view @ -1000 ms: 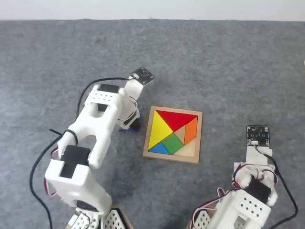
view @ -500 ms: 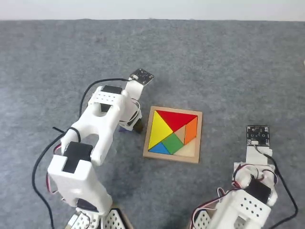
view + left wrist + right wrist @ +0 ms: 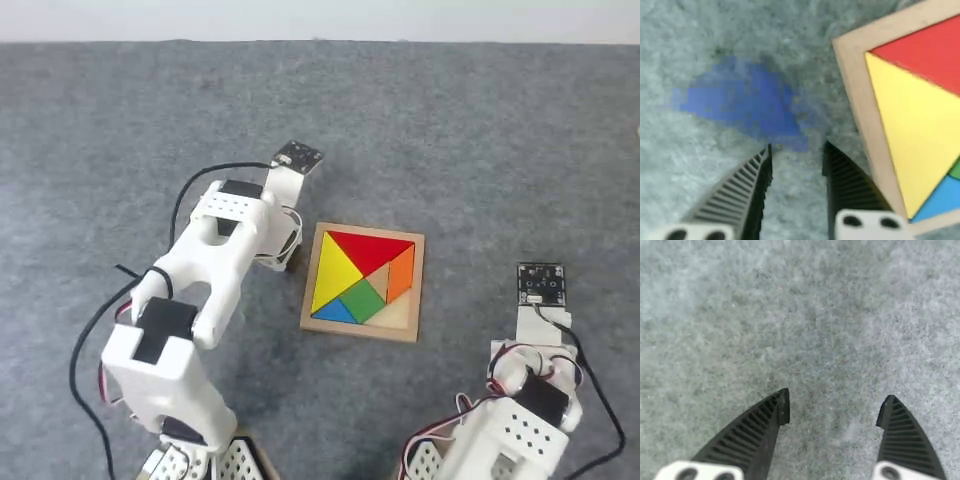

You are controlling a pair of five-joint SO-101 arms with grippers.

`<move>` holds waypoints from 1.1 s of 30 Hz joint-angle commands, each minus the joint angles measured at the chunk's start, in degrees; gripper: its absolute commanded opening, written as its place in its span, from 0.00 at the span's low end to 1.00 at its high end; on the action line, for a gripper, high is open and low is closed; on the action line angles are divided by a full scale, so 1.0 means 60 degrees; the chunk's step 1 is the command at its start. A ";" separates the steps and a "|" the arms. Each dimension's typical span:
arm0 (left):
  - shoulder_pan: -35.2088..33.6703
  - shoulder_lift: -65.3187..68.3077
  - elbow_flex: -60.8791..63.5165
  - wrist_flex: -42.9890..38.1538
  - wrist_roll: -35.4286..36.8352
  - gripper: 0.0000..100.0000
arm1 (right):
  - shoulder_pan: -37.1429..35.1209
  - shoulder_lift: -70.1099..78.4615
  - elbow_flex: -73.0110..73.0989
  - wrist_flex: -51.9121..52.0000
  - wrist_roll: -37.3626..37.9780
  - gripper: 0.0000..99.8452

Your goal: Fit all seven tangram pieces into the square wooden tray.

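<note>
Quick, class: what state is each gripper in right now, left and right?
Left gripper: open, holding nothing, by the blue piece.
Right gripper: open, holding nothing.

The worktop (image 3: 480,130) is a mottled grey, flecked like felt; the tray (image 3: 310,288) has a pale wooden rim; its pieces are a red triangle (image 3: 372,248), a yellow triangle (image 3: 332,272), an orange piece (image 3: 401,273), a green square (image 3: 362,298) and a blue triangle (image 3: 332,311) (one corner beside them looks plain wood-coloured); a loose blue piece (image 3: 740,107) shows against the grey; the left arm (image 3: 210,270) and right arm (image 3: 510,435) are white with black parts; the left end effector (image 3: 796,150) and right end effector (image 3: 836,412) have black, ribbed fingers.
</note>
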 commanded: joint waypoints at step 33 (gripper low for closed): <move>-0.1363 0.5802 -1.2711 0.5802 -0.8791 0.26 | -0.0110 -0.0022 -0.0044 -0.0183 -0.0059 0.30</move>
